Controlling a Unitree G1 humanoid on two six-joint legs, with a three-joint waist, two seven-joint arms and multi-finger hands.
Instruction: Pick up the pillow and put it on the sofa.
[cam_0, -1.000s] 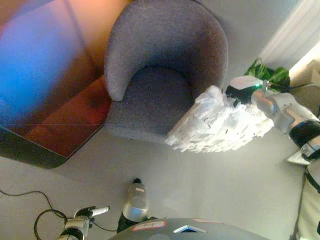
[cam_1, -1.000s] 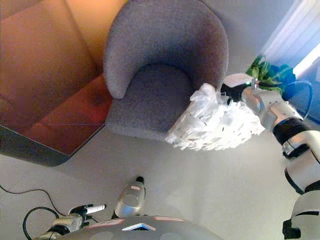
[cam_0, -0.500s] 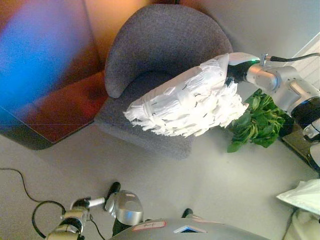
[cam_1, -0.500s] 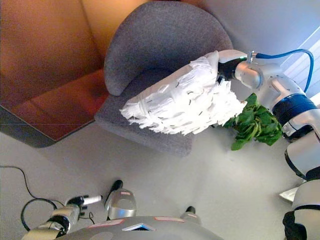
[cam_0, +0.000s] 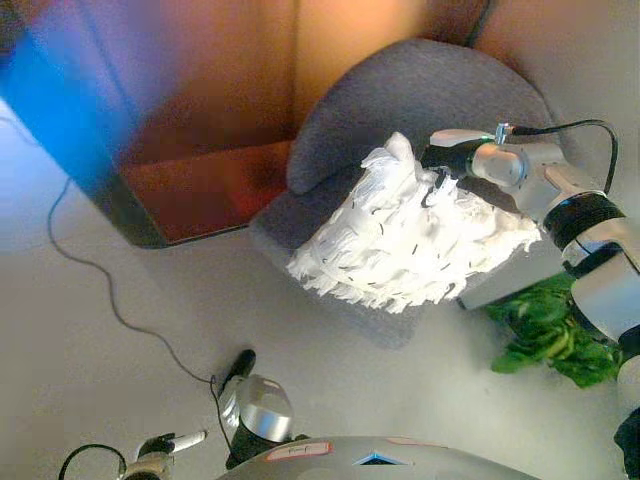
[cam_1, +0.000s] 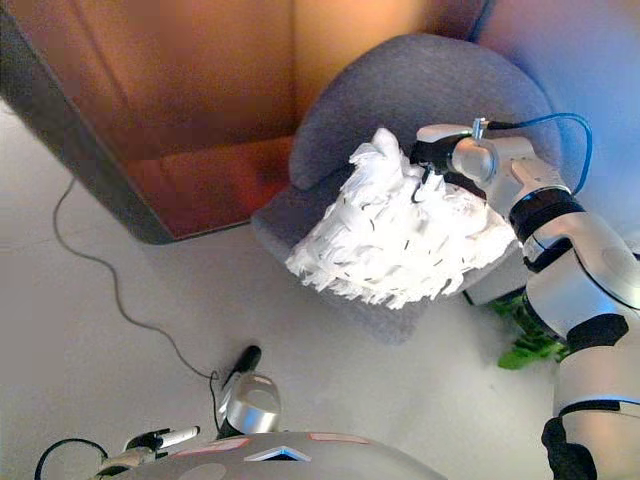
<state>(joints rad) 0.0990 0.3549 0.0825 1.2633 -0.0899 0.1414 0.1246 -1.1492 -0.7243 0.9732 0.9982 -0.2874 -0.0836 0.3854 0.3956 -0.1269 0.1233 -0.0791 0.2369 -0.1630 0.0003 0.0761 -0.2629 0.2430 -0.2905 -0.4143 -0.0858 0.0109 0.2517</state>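
Note:
A white shaggy pillow (cam_0: 405, 240) hangs over the seat of a grey round-backed armchair (cam_0: 420, 110). My right hand (cam_0: 445, 158) is shut on the pillow's upper edge and holds it above the seat's front. The pillow covers most of the seat. In the right eye view the hand (cam_1: 435, 155) grips the pillow (cam_1: 395, 235) in the same way. My left hand (cam_0: 160, 446) shows at the bottom left edge, low and idle, with fingers pointing right.
A dark wooden cabinet (cam_0: 190, 130) stands left of the armchair. A green plant (cam_0: 550, 330) sits on the floor right of the armchair. A thin cable (cam_0: 110, 290) runs across the light floor at the left.
The camera has turned, so the armchair now sits further right. My right hand has raised the pillow slightly over the seat.

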